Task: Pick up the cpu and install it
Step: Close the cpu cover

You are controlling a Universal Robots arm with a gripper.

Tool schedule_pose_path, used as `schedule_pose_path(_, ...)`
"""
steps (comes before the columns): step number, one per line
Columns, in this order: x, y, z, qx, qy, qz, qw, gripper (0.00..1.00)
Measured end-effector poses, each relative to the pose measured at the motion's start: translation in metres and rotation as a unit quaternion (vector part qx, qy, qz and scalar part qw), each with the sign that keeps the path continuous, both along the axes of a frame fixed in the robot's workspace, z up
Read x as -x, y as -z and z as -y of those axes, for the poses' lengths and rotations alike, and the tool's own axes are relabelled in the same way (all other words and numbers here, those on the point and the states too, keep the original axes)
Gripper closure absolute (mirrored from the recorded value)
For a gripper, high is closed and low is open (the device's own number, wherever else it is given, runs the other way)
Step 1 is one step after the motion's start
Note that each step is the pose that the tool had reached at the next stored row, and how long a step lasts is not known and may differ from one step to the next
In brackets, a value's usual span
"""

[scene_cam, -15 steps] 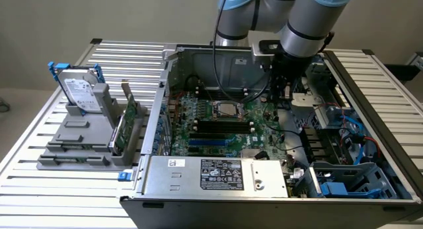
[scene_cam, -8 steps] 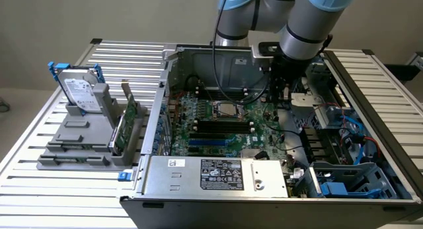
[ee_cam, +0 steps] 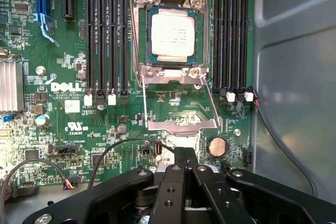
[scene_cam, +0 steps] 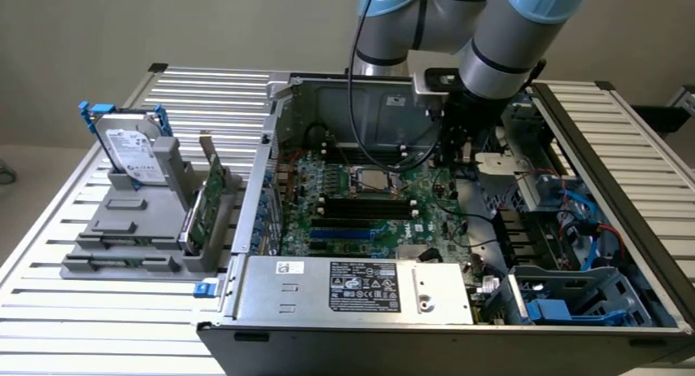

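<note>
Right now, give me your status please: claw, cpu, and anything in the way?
Claw shut, nothing in it, over the motherboard. Cpu lies in the socket, apart from claw. Thin black cable loops near claw tips; nothing on cpu.

The white word DELL (ee_cam: 65,85) is showing on the green board (ee_cam: 105,124). Tiny white writing is sitting just under it, too small to read. The square chip (ee_cam: 173,36) is carrying faint grey writing that cannot be made out. A black label (scene_cam: 365,286) on the grey metal box (scene_cam: 434,299) is showing white words and little signs, too small to read. The white label (scene_cam: 136,155) on the hard drive is showing dark print, also too small to read.
</note>
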State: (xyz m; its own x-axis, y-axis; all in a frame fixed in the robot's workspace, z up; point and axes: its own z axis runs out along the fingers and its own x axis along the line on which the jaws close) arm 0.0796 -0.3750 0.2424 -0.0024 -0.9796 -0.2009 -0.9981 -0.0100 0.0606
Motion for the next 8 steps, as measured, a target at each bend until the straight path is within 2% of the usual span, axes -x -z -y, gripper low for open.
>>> schedule_pose_path(1, 0.0002, 0.0, 0.0, -0.0006, 0.0, -0.0044, 1.0, 0.89)
schedule_pose_path(3, 0.0007, 0.0, -0.0001, -0.0017, 0.0, -0.016, 0.9999, 0.89)
schedule_pose_path(5, 0.0011, 0.0, -0.0002, -0.0029, 0.0, -0.0313, 0.9995, 0.89)
schedule_pose_path(8, 0.0012, 0.0, -0.0004, -0.0053, 0.0, -0.0582, 0.9983, 0.89)
